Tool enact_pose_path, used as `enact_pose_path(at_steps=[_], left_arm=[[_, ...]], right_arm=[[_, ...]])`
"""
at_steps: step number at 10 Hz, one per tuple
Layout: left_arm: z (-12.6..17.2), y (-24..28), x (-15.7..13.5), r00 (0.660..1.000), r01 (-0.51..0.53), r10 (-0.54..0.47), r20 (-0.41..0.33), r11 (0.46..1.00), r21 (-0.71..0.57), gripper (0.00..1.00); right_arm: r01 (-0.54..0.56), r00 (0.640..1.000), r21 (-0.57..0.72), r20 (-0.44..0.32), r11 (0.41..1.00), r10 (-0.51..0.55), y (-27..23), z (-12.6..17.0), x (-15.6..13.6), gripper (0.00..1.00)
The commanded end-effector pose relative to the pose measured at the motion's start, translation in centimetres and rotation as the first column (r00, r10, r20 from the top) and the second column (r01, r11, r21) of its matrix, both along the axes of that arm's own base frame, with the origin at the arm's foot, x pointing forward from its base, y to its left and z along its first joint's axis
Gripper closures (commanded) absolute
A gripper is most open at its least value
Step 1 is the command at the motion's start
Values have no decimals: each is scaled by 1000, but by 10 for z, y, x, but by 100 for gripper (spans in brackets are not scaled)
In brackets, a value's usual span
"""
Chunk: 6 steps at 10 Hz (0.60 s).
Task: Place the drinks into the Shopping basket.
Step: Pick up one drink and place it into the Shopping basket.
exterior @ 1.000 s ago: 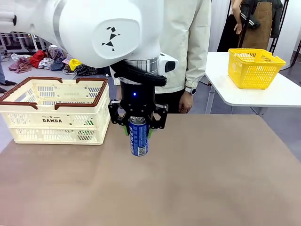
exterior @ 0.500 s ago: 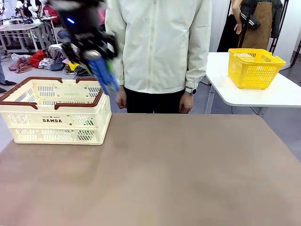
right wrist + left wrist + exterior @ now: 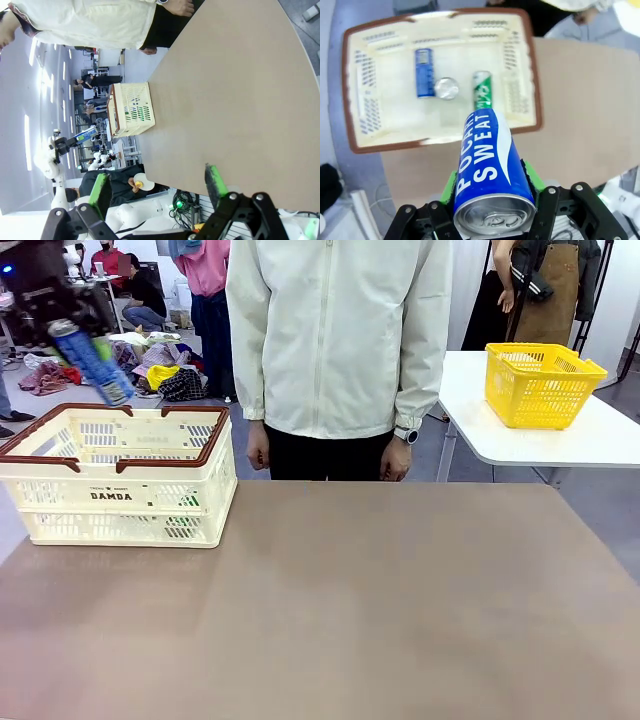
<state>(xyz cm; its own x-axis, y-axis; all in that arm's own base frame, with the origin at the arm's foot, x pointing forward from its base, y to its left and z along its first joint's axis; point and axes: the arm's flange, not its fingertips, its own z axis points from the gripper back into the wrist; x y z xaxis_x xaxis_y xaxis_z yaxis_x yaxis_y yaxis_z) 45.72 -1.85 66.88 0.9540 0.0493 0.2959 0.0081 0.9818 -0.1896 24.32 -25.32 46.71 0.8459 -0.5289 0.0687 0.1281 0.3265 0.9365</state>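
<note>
My left gripper [image 3: 82,340] is shut on a blue can [image 3: 98,368], held tilted in the air above the far left rim of the Shopping basket [image 3: 120,495]. In the left wrist view the blue can [image 3: 487,160] with white lettering sits between the green pads [image 3: 451,182], silver top toward the camera. Below it the cream basket [image 3: 536,80] holds another blue can [image 3: 423,72], a green can [image 3: 481,89] and a can showing its silver top [image 3: 446,88]. My right gripper [image 3: 157,187] is open and holds nothing, off the table's near edge.
A person in a pale jacket [image 3: 340,340] stands at the far side of the brown table [image 3: 380,600], hands down. A smaller yellow basket [image 3: 540,385] sits on a white side table [image 3: 560,445] at the right.
The left arm has lifted the blue can from the middle of the table and swung it up and to the left, over the basket. The grip has not changed.
</note>
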Motion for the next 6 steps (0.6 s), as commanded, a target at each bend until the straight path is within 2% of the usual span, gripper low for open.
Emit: enact_pose_path(at_steps=[1, 2, 3, 6], left_arm=[[-3, 37, -1, 989, -151, 151, 2, 987, -49, 100], [2, 48, -6, 953, -304, 297, -64, 940, -157, 100], [-6, 33, 4, 997, -71, 71, -12, 997, -15, 100], [-6, 33, 4, 997, -71, 71, -12, 997, -15, 100]], right_arm=[[-7, 1000, -3, 19, 1000, 7, -1, 0, 0, 0], [-7, 1000, -3, 19, 1000, 7, -1, 0, 0, 0], [-7, 1000, -3, 19, 1000, 7, -1, 0, 0, 0], [-7, 1000, -3, 19, 1000, 7, -1, 0, 0, 0]])
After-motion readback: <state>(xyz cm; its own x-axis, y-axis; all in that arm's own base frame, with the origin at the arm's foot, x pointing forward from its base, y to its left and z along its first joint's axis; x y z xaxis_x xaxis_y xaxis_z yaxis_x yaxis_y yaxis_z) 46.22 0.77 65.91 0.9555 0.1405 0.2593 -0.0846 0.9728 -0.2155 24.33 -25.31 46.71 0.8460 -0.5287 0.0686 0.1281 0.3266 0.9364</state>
